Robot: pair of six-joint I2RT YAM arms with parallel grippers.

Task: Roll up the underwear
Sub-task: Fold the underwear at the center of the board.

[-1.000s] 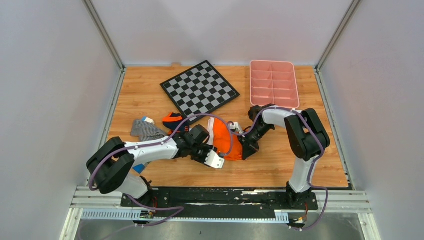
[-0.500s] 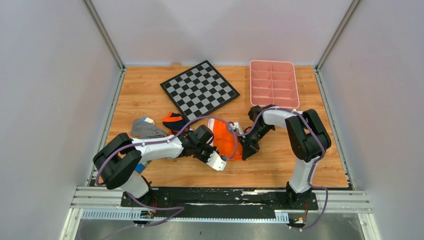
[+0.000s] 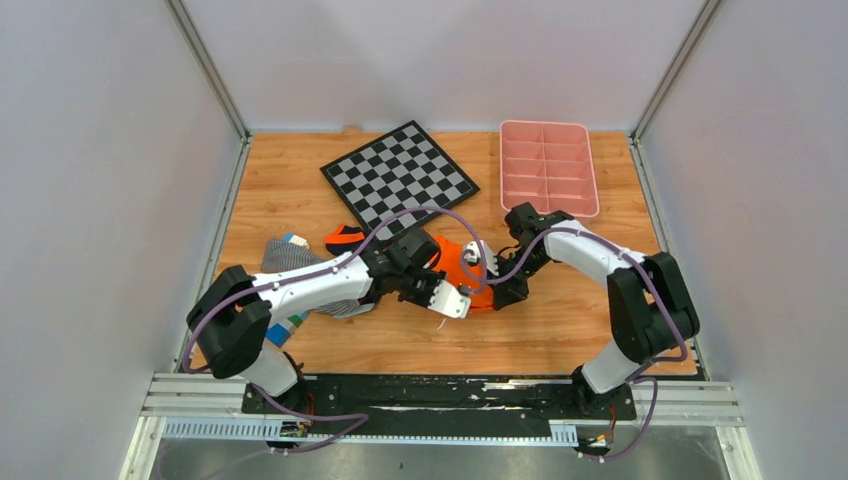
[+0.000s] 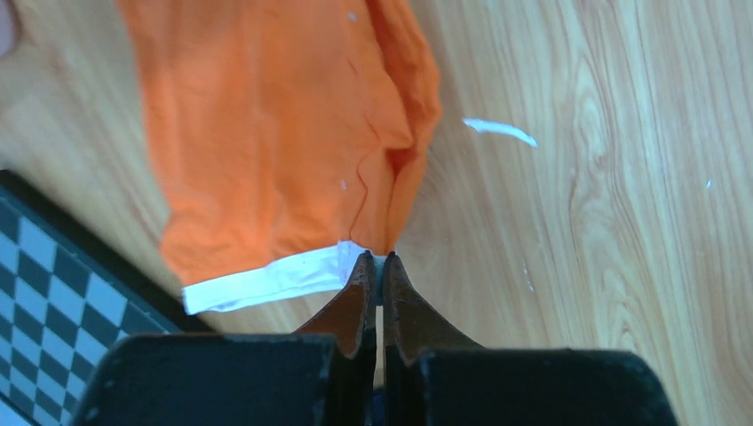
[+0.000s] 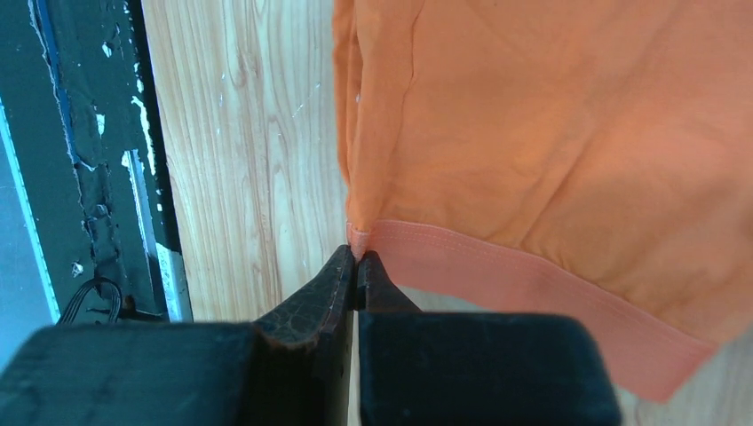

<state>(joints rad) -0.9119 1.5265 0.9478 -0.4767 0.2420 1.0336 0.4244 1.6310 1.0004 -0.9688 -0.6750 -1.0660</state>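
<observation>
**Just below the chessboard [image 3: 400, 178]: both grippers clamped on the orange underwear**

Just toward the arm bases from the chessboard's near corner, the underwear [image 3: 455, 265] sits bunched between the two arms, on or just over the wood table [image 3: 540, 340]; which one, the pics don't show.

Left gripper [image 4: 376, 262]: jaws pressed together w/ a corner of the underwear nipped at the tips, right where the white trim band [image 4: 266, 280] ends. In the left wrist view the orange fabric spreads away from the tips, and the chessboard edge shows at lower left of that view. A small white scrap [image 4: 499, 130] lies on the wood beside the fabric.

Right gripper [image 5: 357, 257]: also closed, tips biting the corner of an orange hem band, fabric fanning off to one side. The black base rail [image 5: 89, 133] runs along the wood's edge in that view.

Other items vs. the chessboard: pink divided tray [image 3: 546, 160] just to its right, apart from it. Navy pair [image 3: 343, 238] near its lower-left edge. Grey striped garment [image 3: 290, 258] further left of that, partly under the left arm.
</observation>
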